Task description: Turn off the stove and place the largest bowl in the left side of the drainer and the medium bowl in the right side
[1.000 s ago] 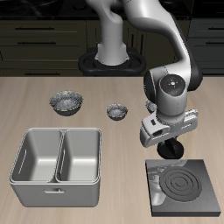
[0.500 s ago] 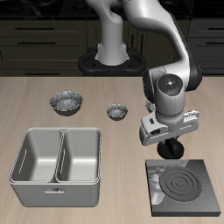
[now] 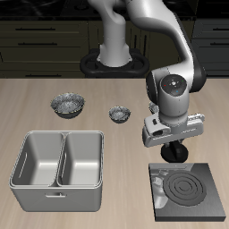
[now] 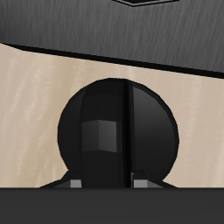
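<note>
The stove [image 3: 188, 190] lies near the table's front edge, and its coil rings are dark. Its small knob [image 3: 159, 185] sits just behind the plate. The drainer [image 3: 59, 159] stands empty, with both compartments bare. A wide silver bowl [image 3: 67, 105] and a clearly smaller one [image 3: 119, 113] sit behind the drainer. I cannot tell whether the wide one is the largest or the medium bowl. My gripper [image 3: 174, 150] hangs just behind the stove's plate, over the black round knob. A third bowl is partly hidden behind my arm.
The robot base [image 3: 114, 55] stands at the back, with dark cabinets behind it. The stove's edge [image 4: 105, 26] lies close to the black round knob in the wrist view.
</note>
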Available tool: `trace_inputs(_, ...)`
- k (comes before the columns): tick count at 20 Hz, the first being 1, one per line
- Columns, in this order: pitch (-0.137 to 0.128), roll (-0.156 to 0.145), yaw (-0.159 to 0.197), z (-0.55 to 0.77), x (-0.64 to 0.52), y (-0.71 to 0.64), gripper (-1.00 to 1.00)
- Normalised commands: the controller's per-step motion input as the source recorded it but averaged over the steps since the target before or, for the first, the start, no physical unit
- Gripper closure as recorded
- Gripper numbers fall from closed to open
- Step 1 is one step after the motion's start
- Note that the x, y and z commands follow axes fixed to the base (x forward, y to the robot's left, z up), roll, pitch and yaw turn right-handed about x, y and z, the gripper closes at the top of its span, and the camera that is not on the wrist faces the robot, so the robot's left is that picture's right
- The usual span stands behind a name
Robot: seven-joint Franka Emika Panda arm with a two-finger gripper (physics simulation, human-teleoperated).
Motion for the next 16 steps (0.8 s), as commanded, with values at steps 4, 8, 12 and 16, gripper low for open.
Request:
trace_inputs(4,0.021,-0.042,-0.042,0.04,0.02,-0.01,1.00)
trace_inputs(8,-0.035,-0.084,-0.080,0.19,0.01,-0.02,1.00)
trace_inputs(12,-0.018,-0.012,-0.062,0.12,-0.07,0.01,1.00)
trace_inputs(16,-0.031,-0.034,-0.014,0.11,-0.04,0.01,1.00)
